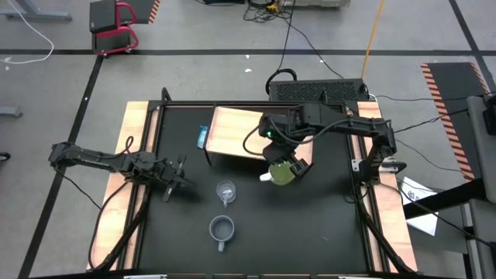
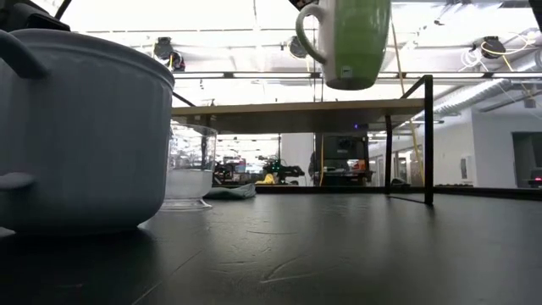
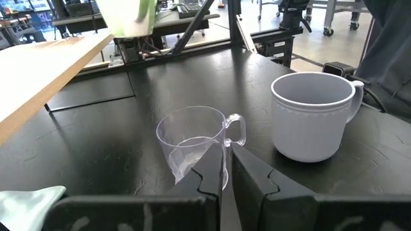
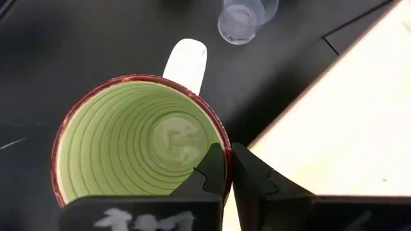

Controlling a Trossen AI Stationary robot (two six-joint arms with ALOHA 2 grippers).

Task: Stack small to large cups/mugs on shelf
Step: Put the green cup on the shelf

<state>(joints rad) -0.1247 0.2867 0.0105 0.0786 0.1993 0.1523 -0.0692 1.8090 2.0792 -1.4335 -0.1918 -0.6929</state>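
Now right gripper (image 4: 226, 168) pinches rim of green mug (image 4: 138, 144), fingers pressed tight on its wall. Mug hangs in air, off black table (image 1: 310, 225), just beside front edge of wooden shelf (image 1: 232, 132). Glass cup (image 1: 225, 191) and grey mug (image 1: 222, 229) stand on table. Left gripper (image 3: 226, 173) waits near glass cup, fingers almost together, holding nothing.
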